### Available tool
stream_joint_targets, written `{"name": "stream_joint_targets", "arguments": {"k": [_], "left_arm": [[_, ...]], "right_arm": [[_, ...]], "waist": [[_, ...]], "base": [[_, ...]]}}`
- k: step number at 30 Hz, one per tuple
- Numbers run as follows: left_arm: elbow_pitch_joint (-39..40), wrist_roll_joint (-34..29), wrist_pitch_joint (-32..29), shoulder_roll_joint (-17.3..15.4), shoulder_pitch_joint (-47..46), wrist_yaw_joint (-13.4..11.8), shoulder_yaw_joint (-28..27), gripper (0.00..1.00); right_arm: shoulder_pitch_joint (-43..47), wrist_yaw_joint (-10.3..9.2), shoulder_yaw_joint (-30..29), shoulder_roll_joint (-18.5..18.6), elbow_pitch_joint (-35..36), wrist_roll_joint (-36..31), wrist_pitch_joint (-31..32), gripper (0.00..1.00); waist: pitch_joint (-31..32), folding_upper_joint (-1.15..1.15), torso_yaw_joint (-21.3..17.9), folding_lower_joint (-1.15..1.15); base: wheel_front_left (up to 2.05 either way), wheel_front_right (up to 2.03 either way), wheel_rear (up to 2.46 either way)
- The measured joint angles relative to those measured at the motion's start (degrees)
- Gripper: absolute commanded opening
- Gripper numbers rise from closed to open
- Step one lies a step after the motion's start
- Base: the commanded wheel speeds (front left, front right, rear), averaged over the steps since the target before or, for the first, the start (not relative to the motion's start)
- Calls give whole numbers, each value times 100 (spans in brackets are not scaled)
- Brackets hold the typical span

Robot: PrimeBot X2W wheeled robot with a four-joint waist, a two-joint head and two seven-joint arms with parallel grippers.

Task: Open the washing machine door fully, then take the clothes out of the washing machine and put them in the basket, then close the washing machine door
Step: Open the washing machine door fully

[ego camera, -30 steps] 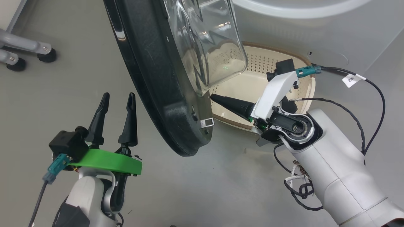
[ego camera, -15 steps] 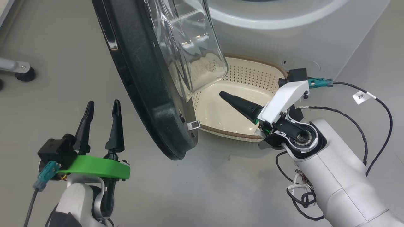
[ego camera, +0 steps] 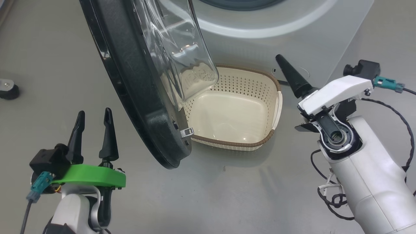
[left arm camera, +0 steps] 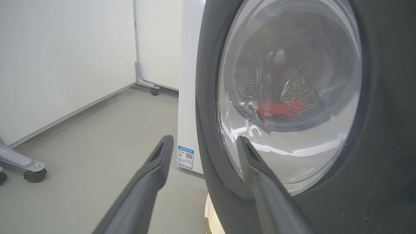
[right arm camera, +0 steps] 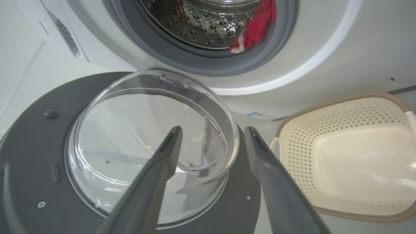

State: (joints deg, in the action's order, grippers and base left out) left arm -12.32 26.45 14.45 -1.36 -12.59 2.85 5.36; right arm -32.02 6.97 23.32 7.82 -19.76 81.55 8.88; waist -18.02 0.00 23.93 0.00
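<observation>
Right pincer [right arm camera: 213, 130] spread, clothes [right arm camera: 256, 26] beyond it, inside washing machine [right arm camera: 325, 48]

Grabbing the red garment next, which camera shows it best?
Right wrist view: the clothes lie unobstructed in the drum. In the left wrist view they are a red blur behind the washing machine door.

Smooth grey floor [left arm camera: 97, 130] meets white wall [left arm camera: 65, 48], castered leg [left arm camera: 34, 175] nearby.

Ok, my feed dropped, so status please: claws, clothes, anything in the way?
Open, empty: left claw, right claw. Red clothes sit in the drum; basket empty. Washing machine door open, between left claw and drum.
</observation>
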Motion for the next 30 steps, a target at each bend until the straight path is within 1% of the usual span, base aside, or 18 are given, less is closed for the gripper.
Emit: {"name": "stream_joint_targets", "arguments": {"k": [4, 8, 16, 18, 22, 23, 24, 28, 30], "left_arm": [[-1, 0, 0, 0, 1, 36, -7, 100], [-5, 0, 0, -1, 2, 49, -75, 100], [-27, -1, 0, -1, 90, 96, -93, 100], [-27, -2, 0, -1, 90, 97, -101, 100], [-27, -43, 0, -1, 91, 98, -115, 100], [-27, -43, 0, -1, 92, 98, -123, 100], [-27, -43, 0, -1, 93, 99, -126, 100], [-27, -44, 0, -1, 103, 105, -149, 100], [-26, -62, 0, -1, 112, 105, -165, 100]], "right_arm": [[-2, 0, -10, 243, 56, -641, -592, 100], [-11, 0, 160, 437, 49, -1318, -1065, 100], [-41, -18, 187, 788, -149, -2675, -2318, 100], [-48, -146, 216, 872, -185, -2981, -2526, 100], [-65, -367, 430, 985, -209, -3656, -2440, 100], [-66, -494, 537, 1059, -207, -4033, -2434, 100], [-66, -561, 571, 1091, -202, -4207, -2432, 100], [-56, -858, 605, 1102, -141, -4711, -2429, 100], [-30, -981, 531, 1079, 7, -4927, -2384, 100]], "waist": [[24, 0, -39, 0], [55, 0, -72, 0], [132, 0, -124, 0], [148, 0, -126, 0], [181, 0, -126, 0], [196, 0, -125, 0], [202, 0, -124, 0], [224, 0, -118, 0], [228, 0, -118, 0]], "base": [[0, 0, 0], [0, 0, 0], [0, 0, 0], [0, 0, 0], [0, 0, 0], [0, 0, 0], [0, 0, 0], [0, 0, 0], [0, 0, 0]]}}
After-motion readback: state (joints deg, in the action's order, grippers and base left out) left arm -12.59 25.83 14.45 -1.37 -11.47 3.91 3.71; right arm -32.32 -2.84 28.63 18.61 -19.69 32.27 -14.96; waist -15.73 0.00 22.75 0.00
